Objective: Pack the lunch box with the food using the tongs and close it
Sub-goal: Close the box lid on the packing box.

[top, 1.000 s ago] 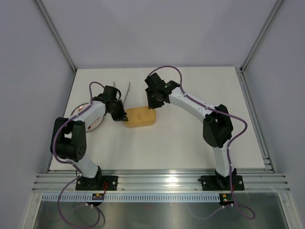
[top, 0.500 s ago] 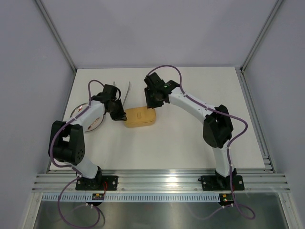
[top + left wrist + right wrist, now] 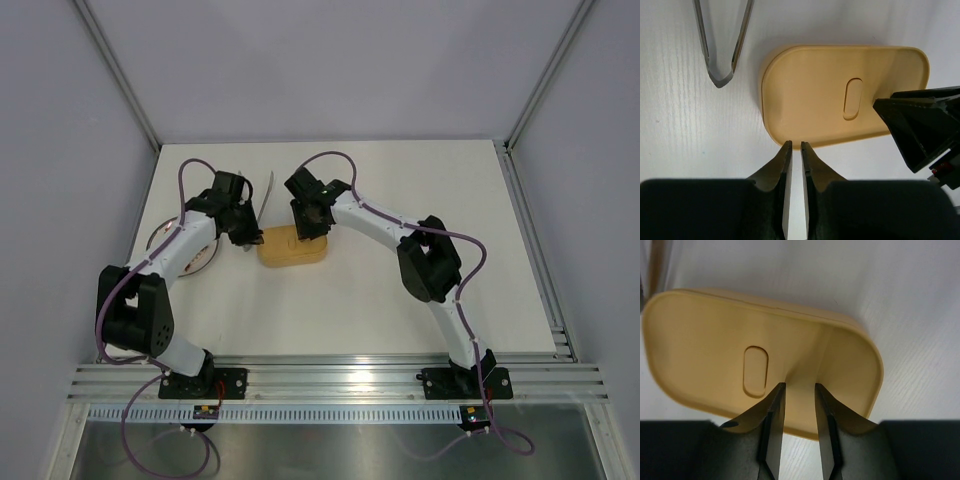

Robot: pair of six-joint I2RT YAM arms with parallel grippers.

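Observation:
The yellow lunch box [image 3: 285, 252] lies mid-table with its flat lid [image 3: 815, 95] on top. My left gripper [image 3: 795, 145] sits at the box's left end with its tips a little above the rim. Its jaws are parted by a narrow slit with nothing between them. My right gripper [image 3: 797, 386] stands open with its fingertips down on the lid [image 3: 705, 340], right of the oval dimple, holding nothing. The silver tongs [image 3: 267, 188] lie free on the table behind the box, and their joined end [image 3: 720, 82] shows in the left wrist view. The food is hidden.
A white plate [image 3: 160, 235] lies at the left, partly under my left arm. An aluminium frame rail [image 3: 530, 220] runs along the table's right side. Grey walls close in the back and sides.
My right gripper has swung left and down from the box's far right corner onto the lid. My left gripper has gone from shut to slightly parted and shifted a little toward the back.

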